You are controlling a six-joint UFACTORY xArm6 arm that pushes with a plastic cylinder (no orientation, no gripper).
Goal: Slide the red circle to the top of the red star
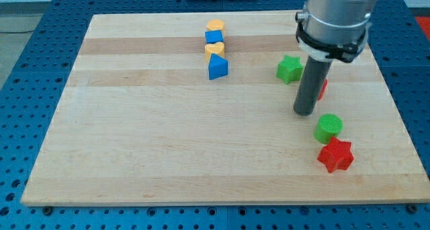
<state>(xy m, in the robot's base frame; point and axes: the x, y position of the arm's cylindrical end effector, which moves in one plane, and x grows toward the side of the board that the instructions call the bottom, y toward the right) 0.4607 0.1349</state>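
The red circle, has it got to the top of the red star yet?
Not yet. The red star sits low on the view's right with the green circle right above it. The red circle is mostly hidden behind my rod; my tip rests beside it. The slide down to the star remains.

The red star block (335,155) lies at the view's lower right of the wooden surface (168,142), touching the green circle block (328,127) directly above it. My tip (304,113) sits left of both.

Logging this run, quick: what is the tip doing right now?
My tip: holding nothing, resting beside a partly hidden red block, above the green round block.
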